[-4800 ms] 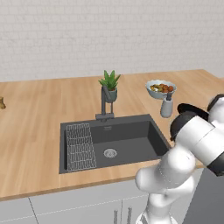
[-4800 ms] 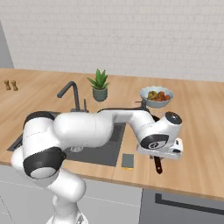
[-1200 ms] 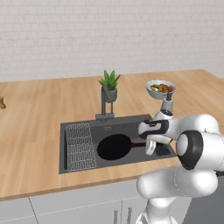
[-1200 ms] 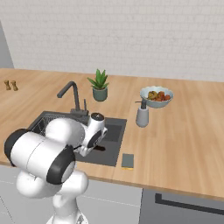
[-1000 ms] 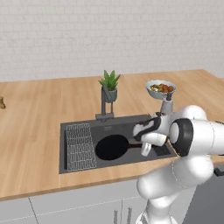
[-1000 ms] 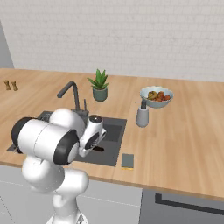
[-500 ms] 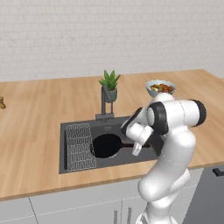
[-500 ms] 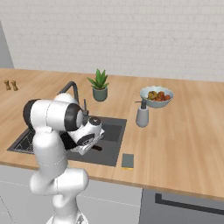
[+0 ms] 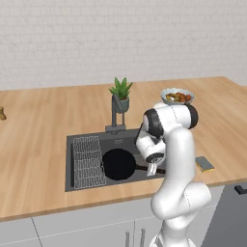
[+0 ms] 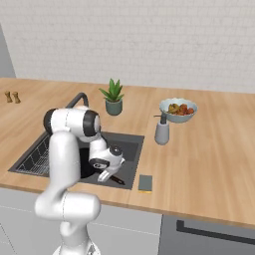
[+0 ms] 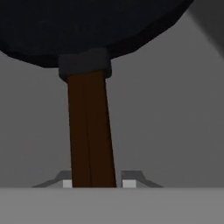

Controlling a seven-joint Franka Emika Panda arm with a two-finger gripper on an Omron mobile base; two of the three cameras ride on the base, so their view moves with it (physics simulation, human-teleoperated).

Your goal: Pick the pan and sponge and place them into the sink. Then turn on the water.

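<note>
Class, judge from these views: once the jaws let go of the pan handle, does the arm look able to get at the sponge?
Probably yes. The sponge lies alone on the counter edge right of the sink, with nothing over it, close beside the gripper.

wall (image 9: 120, 38): white brick | counter (image 9: 38, 125): light wood | cabinets (image 9: 72, 226): pale grey

Rendered home kitchen. Wooden counter (image 9: 38, 125) with a dark recessed sink (image 9: 82, 142) set in it, faucet (image 9: 115, 116) at the sink's back edge, potted plant (image 9: 121, 94) just behind the faucet. Bowl of food (image 10: 178, 110) and soap dispenser (image 10: 161, 129) right of the sink. White brick wall (image 9: 120, 38) behind the sink, pale cabinet fronts (image 9: 72, 226) below it.
</note>
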